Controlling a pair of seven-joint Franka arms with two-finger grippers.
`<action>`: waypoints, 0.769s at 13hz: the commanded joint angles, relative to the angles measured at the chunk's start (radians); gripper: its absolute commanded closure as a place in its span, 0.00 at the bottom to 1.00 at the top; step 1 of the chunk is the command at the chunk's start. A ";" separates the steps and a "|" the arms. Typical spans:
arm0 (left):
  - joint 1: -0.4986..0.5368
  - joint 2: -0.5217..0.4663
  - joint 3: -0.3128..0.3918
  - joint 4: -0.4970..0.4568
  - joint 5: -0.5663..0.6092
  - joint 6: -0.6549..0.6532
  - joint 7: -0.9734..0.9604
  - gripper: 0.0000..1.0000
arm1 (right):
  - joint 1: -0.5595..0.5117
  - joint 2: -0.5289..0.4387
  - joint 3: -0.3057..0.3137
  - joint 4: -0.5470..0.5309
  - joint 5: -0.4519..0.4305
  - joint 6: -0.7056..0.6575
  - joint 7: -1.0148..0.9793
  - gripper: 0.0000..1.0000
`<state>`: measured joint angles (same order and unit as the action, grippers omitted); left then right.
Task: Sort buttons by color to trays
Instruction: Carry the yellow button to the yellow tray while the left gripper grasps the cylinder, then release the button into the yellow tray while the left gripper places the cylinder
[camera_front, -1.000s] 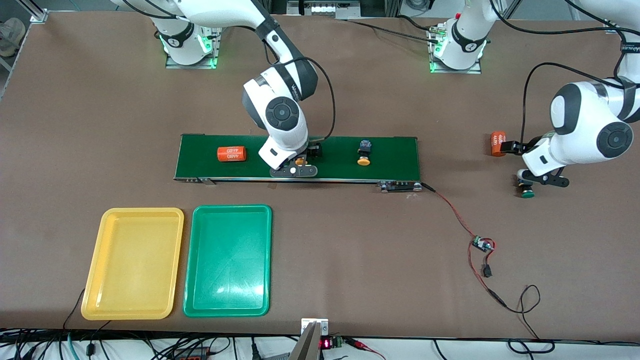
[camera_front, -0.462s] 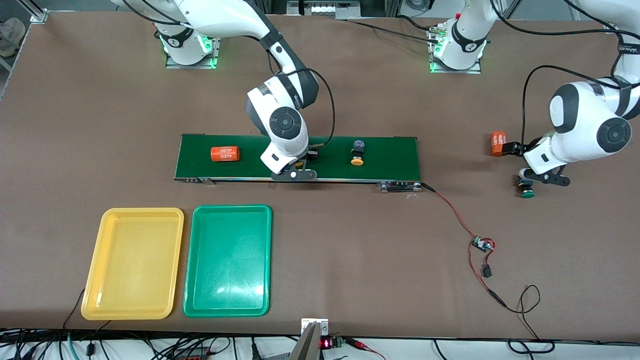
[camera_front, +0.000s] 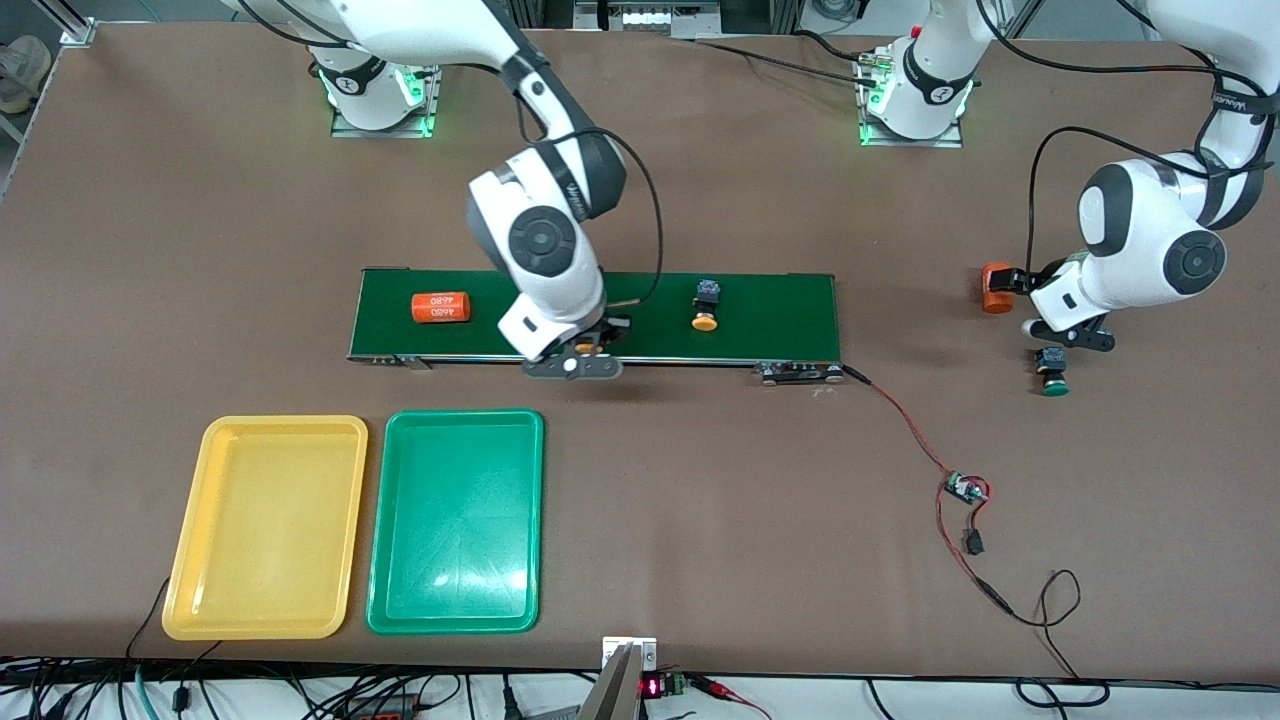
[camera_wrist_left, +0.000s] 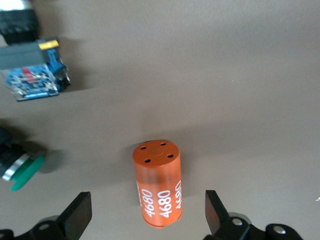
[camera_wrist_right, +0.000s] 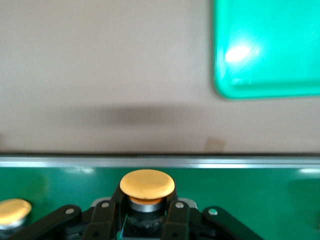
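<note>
The right gripper's (camera_wrist_right: 145, 220) fingers clamp an orange-capped button (camera_wrist_right: 147, 186) above the conveyor belt (camera_front: 770, 310); next it must be carried to the yellow tray (camera_front: 265, 527). The left gripper (camera_wrist_left: 145, 220), fingers wide, hovers over an orange cylinder (camera_wrist_left: 157, 189) on the bench (camera_front: 700, 520).

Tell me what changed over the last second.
The right gripper shut on a yellow button and lifted it off the belt. The belt carried the other yellow button and the orange cylinder toward the right arm's end. The left gripper, open, shifted over the second cylinder. Trays and green button stayed put.
</note>
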<state>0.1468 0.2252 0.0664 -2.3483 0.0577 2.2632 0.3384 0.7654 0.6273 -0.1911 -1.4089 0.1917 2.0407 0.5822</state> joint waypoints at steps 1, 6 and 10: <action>0.014 0.006 -0.007 -0.101 0.005 0.171 0.016 0.00 | -0.142 -0.003 -0.008 0.102 0.003 -0.082 -0.013 0.96; 0.017 0.031 -0.023 -0.120 0.005 0.182 0.046 0.49 | -0.380 0.116 -0.045 0.126 -0.164 0.040 -0.361 1.00; 0.017 -0.009 -0.030 -0.103 0.005 0.147 0.137 0.84 | -0.439 0.207 -0.054 0.126 -0.270 0.209 -0.458 1.00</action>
<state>0.1508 0.2563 0.0490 -2.4604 0.0577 2.4358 0.4269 0.3348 0.7921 -0.2465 -1.3244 -0.0298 2.2169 0.1448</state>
